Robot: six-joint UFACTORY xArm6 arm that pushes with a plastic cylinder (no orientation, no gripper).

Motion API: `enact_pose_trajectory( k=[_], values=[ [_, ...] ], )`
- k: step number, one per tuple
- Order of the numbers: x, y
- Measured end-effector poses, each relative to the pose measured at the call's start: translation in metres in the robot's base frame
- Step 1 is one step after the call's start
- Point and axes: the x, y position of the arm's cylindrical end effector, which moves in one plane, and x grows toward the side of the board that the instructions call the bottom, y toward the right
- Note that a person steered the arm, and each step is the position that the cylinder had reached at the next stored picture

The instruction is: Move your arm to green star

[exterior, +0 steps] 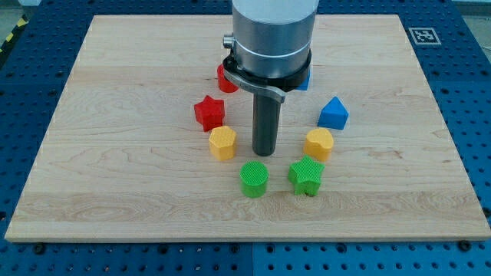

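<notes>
One dark rod, no fingers, holding nothing, tip (265,151) just up-left of green star (307,175), beside green cylinder (254,179).

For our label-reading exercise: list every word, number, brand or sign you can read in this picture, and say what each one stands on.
No readable words, numbers or brand names.
One sign only: a black-and-white square marker on the board at the view's top right corner; it is a pattern, not text.
The arm and the blocks carry no visible lettering.
</notes>
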Motion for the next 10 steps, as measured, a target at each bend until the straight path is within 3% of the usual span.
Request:
enact_pose_trajectory(
  k=[5, 10],
  values=[
    [-0.115, 0.012],
    [-0.181, 0.024]
  ],
)
